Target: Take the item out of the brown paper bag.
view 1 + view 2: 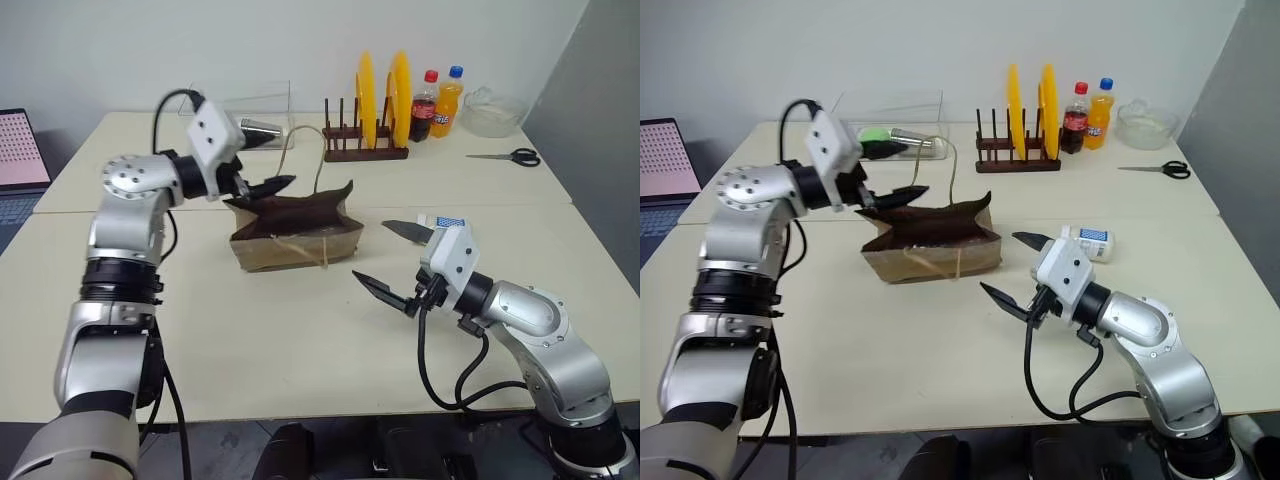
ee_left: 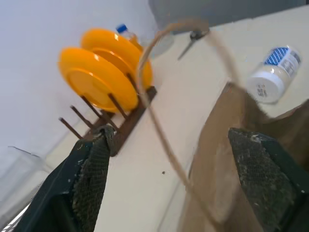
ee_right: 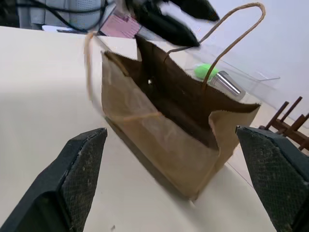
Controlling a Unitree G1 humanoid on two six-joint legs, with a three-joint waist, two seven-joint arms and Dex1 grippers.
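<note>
The brown paper bag (image 1: 296,235) stands open-mouthed at the table's middle, one loop handle upright and the other drooping down its front. The item (image 1: 444,221), a small white bottle with blue print, lies on the table to the right of the bag, outside it. My left gripper (image 1: 262,190) hovers at the bag's upper left rim, open; in the left wrist view the upright handle (image 2: 159,125) runs between its spread fingers without being pinched. My right gripper (image 1: 372,250) is open and empty, right of the bag and just in front of the item, pointing at the bag (image 3: 164,130).
At the back of the table stand a wooden rack with two yellow plates (image 1: 372,125), a cola bottle (image 1: 424,106), an orange-drink bottle (image 1: 449,102) and a glass bowl (image 1: 493,112). Scissors (image 1: 512,156) lie at the right, and a clear box (image 1: 256,108) sits behind the bag.
</note>
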